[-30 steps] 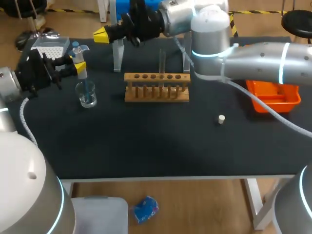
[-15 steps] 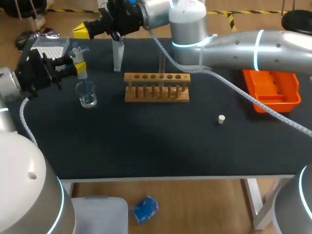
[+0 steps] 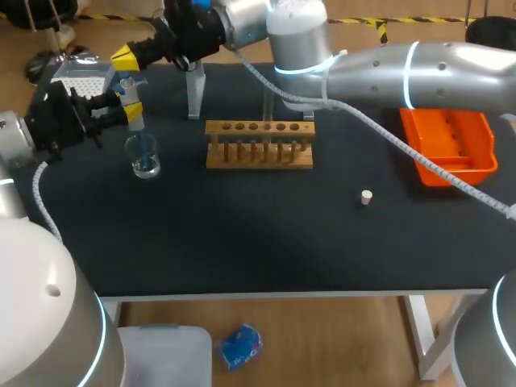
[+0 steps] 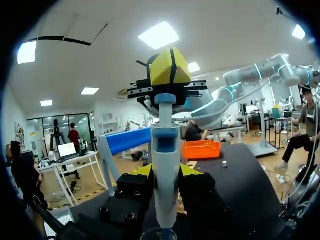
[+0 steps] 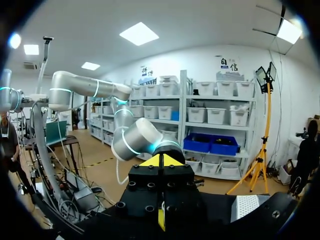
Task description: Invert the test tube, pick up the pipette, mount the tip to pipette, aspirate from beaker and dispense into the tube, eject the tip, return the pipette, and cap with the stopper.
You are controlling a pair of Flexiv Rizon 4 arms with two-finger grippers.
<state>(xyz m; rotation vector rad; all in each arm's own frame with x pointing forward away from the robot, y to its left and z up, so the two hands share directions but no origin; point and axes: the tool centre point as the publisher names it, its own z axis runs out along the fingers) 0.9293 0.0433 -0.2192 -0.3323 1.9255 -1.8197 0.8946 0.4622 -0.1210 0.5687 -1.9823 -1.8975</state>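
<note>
Stopper point(image 3: 366, 197) sits loose around 4 o'clock on the counter point(image 3: 242, 242). At 9 o'clock the left hand point(image 3: 131, 105) is clamped on the pipette point(image 4: 165, 165), upright over the beaker point(image 3: 144, 159); further back, around 10 o'clock, the right hand point(image 3: 125, 58) is clenched on nothing, just above the pipette's top.

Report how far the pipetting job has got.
Done: the pipette is picked up, clamped in the left gripper. In hand: its lower end dips into the beaker, with the right gripper, shut, at its plunger end, so aspiration looks underway. Left: dispensing, ejecting, returning the pipette and capping; the stopper lies loose on the table.
</note>
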